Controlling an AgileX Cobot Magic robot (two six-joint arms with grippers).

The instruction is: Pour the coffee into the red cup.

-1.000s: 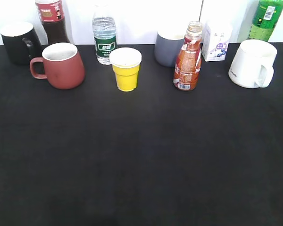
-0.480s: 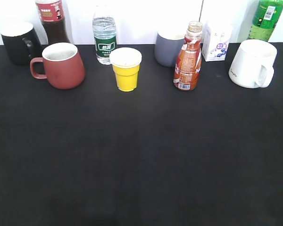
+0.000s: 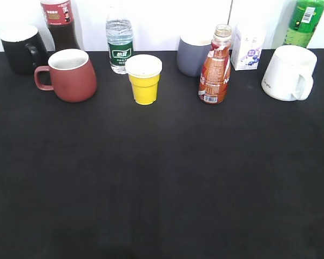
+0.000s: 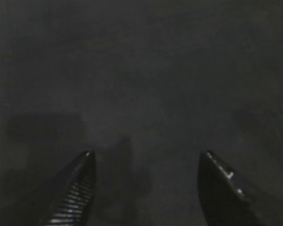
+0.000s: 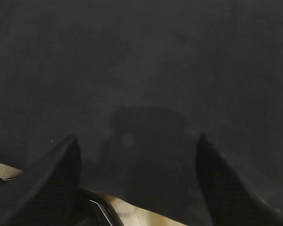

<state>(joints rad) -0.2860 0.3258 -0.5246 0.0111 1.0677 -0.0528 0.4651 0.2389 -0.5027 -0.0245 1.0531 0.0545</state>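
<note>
The coffee bottle, curvy with an orange-brown and white label and no cap, stands upright at the back right of middle. The red cup, a squat maroon mug with a white inside and its handle to the left, stands at the back left. Neither gripper shows in the exterior view. My left gripper is open and empty over bare black cloth. My right gripper is open and empty over black cloth near its front edge.
Along the back stand a black mug, a dark bottle with a red label, a water bottle, a yellow cup, a grey cup, a small carton, a white mug and a green bottle.
</note>
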